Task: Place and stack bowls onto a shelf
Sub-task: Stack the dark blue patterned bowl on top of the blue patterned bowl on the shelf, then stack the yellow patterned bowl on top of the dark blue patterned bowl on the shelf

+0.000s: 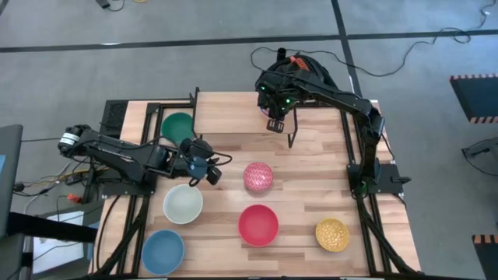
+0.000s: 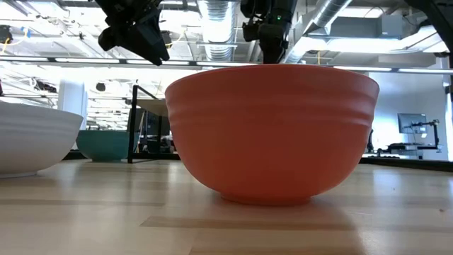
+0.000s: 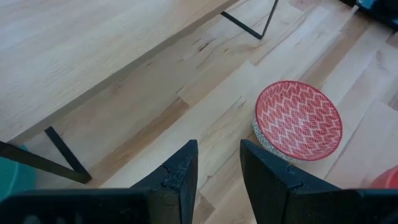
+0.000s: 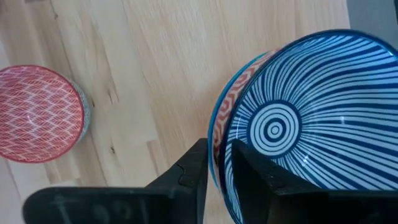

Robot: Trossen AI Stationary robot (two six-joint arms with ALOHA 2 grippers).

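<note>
**Right gripper holds a striped blue bowl over the shelf**

No brand, label or writing can be read anywhere.

The right gripper [image 4: 212, 163] is above the shelf [image 1: 233, 109], near its right end, with its fingers closed narrowly on the rim of a blue bowl [image 4: 298, 124] patterned with white stripes and rings inside. One finger is inside the rim and the other outside. Whether that bowl rests on the shelf or hangs above it cannot be told.

The left gripper [image 3: 217, 168] hovers over the table [image 1: 303, 171], in front of the shelf's left part, its fingers a narrow gap apart and holding nothing.

The green bowl [image 1: 178, 125] sits at the left end of the shelf, on the table beside it. On the table in front lie the pink bowl [image 1: 258, 176], the white bowl [image 1: 183, 204], the red bowl [image 1: 258, 224], the yellow bowl [image 1: 332, 234] and a plain blue bowl [image 1: 163, 250], all apart from each other. Apart from a red-patterned bowl with the striped blue one nested in it, every bowl whose inside shows is empty.
</note>
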